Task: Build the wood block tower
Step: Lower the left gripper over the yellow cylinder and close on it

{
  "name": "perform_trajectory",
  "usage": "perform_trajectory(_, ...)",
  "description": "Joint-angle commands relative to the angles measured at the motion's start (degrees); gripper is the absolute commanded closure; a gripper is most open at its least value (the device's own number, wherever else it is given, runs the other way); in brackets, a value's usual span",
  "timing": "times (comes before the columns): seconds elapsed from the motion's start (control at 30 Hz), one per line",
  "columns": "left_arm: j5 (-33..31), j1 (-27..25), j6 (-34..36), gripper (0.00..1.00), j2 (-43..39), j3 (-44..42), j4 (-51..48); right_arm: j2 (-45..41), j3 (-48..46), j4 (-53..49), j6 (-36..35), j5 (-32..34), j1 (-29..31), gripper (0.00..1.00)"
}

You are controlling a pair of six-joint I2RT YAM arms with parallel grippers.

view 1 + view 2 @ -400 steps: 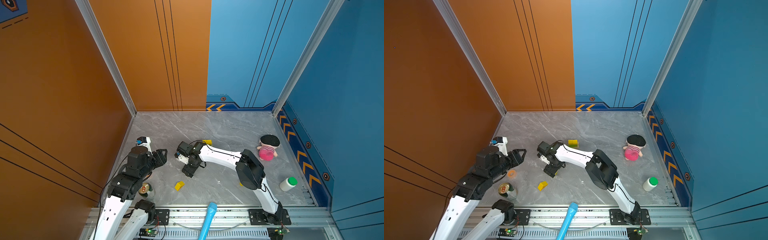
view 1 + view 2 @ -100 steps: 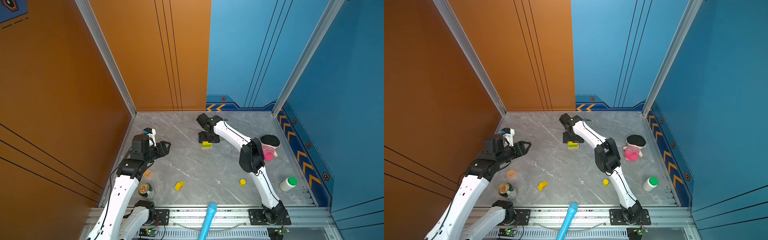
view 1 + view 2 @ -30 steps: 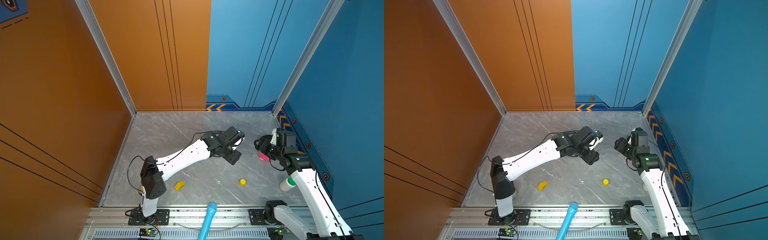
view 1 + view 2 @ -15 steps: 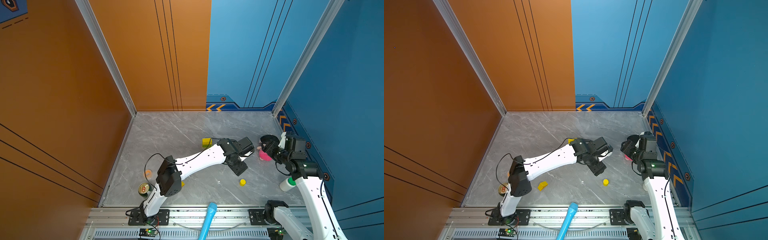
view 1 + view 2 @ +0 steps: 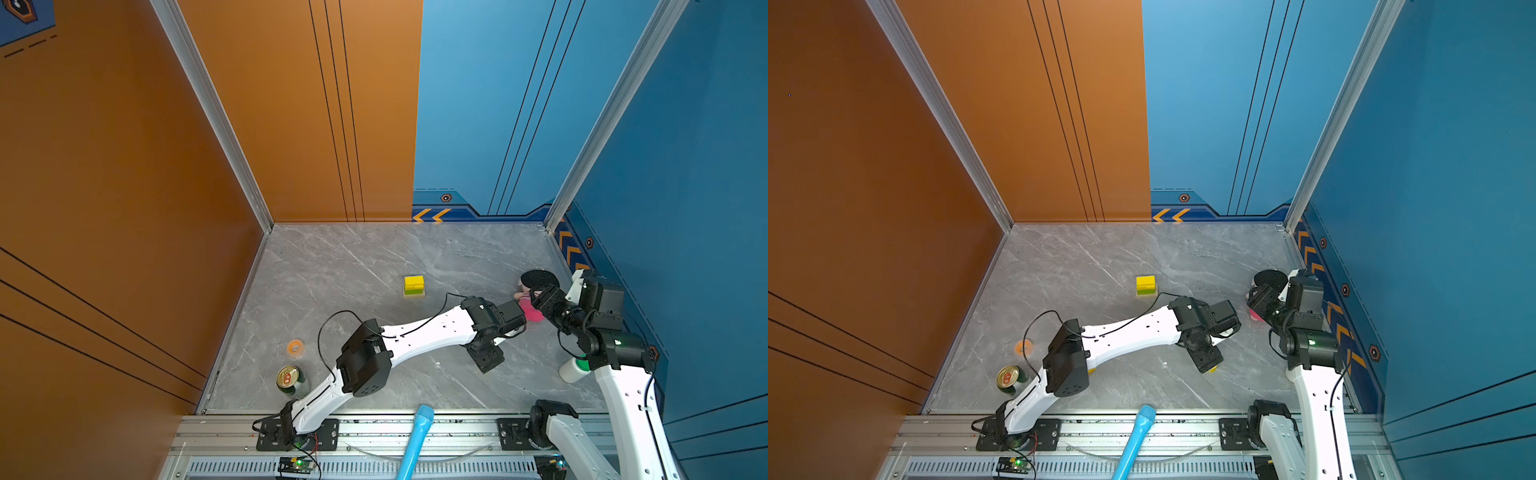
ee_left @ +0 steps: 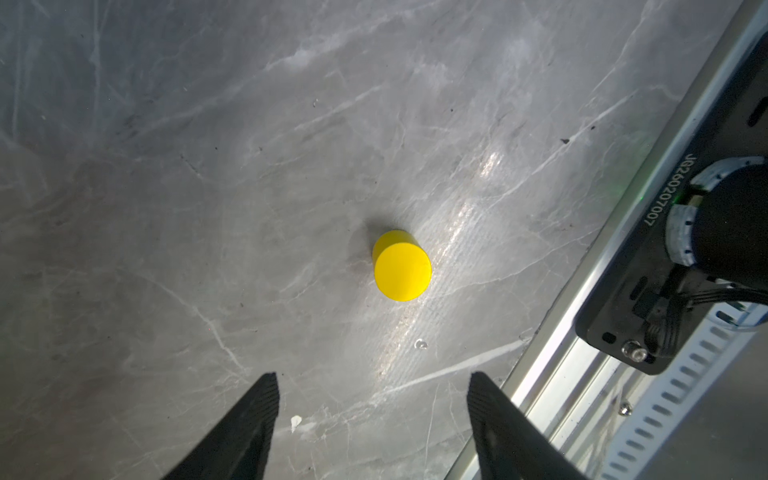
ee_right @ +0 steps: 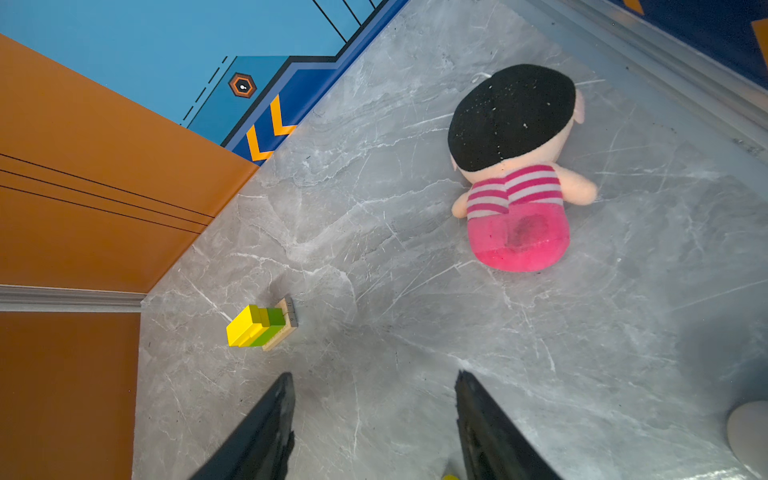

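My left gripper (image 6: 372,376) hangs spread and empty, yellow cylinder (image 6: 402,270) just ahead near the table's (image 5: 332,266) front edge; right gripper (image 7: 372,374) gapes empty too.

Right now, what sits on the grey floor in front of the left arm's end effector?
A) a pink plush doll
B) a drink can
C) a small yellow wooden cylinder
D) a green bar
C: in the left wrist view the small yellow wooden cylinder stands alone before the open left end effector.
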Motion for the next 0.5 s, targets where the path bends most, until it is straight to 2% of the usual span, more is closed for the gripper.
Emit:
perform_trajectory(0.0, -3.28, -1.31, 0.96, 0.26, 1.8, 2.56, -1.76, -0.9, -0.98, -1.94, -1.75, -1.61, -0.79, 0.37)
perform_trajectory(0.47, -4.51, -2.39, 0.21, 0.27, 6.65, 6.99, -1.9, -1.52, -1.25, -2.46, -3.25, -1.72, -1.66, 0.37)
